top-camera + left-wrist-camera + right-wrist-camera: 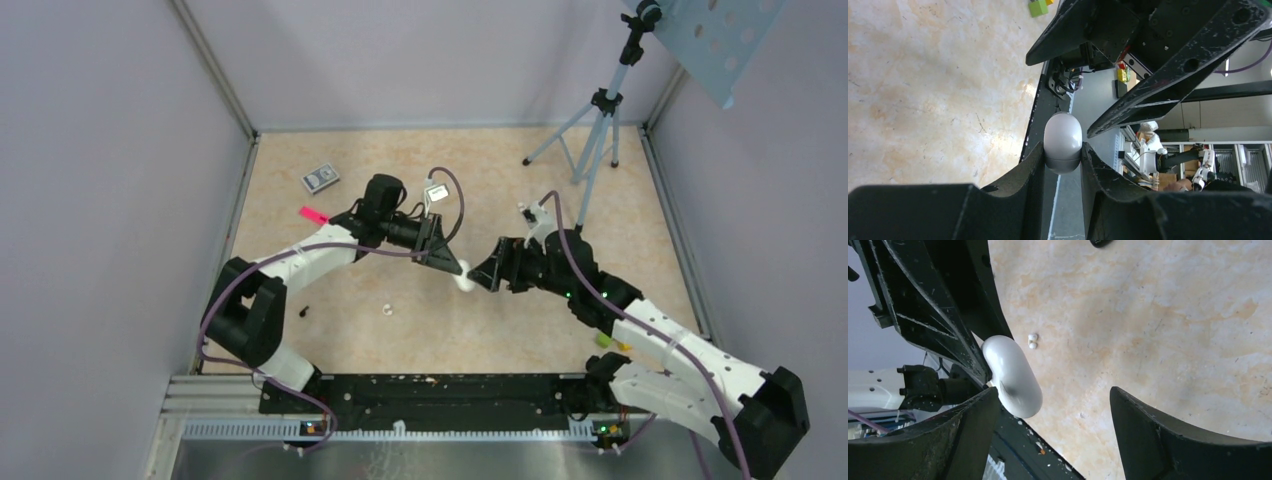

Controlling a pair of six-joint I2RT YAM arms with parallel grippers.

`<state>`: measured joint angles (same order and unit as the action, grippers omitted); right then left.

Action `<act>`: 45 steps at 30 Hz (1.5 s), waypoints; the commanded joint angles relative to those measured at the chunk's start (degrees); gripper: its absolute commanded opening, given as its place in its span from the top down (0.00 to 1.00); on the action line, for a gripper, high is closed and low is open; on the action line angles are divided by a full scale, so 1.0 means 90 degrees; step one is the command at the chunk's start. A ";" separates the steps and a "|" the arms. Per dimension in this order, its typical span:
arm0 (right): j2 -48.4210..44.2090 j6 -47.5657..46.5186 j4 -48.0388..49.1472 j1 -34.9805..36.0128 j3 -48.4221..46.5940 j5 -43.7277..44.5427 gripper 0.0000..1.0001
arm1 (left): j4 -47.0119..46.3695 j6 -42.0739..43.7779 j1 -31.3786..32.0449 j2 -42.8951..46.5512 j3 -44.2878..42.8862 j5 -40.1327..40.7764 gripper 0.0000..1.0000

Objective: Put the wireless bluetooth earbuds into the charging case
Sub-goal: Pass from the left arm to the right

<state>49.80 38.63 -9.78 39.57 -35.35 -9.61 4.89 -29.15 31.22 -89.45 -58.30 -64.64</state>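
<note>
Earbuds point(1032, 341) lie on: the beige marbled tabletop point(560, 180), the largest thing in view, fenced by grey walls.
Arms: the left arm point(300, 258) and right arm point(660, 335) reach inward from the near edge and meet nose to nose over the middle of the tabletop.
Tripod point(597, 130): stands at the far right corner.
Left tool point(1062, 146): closed on a white pill-shaped object point(1063, 131), one finger on each side. The object's rounded end sticks out past the fingertips.
Right tool point(1053, 392): open, jaws wide apart. The white pill-shaped object sits just beside one finger and well clear of the other. I cannot tell whether the near finger touches it.
Grey box point(320, 178) and pink strip point(313, 214): on the far left of the tabletop, near each other.
Charging case point(303, 311): the white pill-shaped object held in the left tool.
Earbuds, position: two tiny white bits close together on bare tabletop, left of the case and below the tools in the overhead view. Neither tool holds them.
</note>
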 commanded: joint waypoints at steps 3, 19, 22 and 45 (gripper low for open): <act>0.0176 0.0416 0.0906 -0.0035 0.0076 -0.0602 0.30 | -0.0135 0.0230 -0.0021 0.0236 -0.0125 -0.0369 1.00; 0.0112 0.2509 0.4493 -0.0918 0.1650 -0.2613 0.46 | -0.0261 0.0247 -0.0043 0.0326 -0.0291 -0.1091 1.00; 0.0117 0.2445 0.4518 -0.1014 0.1669 -0.2933 0.45 | -0.0385 0.0244 -0.0065 0.0313 -0.0298 -0.1224 1.00; 0.0833 0.2401 0.5706 -0.1017 0.1460 -0.4225 0.43 | -0.0766 -0.0018 -0.0072 0.0507 -0.0384 -0.1554 1.00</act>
<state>56.93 62.22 39.46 30.83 -19.84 -46.22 -0.05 -30.17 30.74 -87.59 -59.27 -76.73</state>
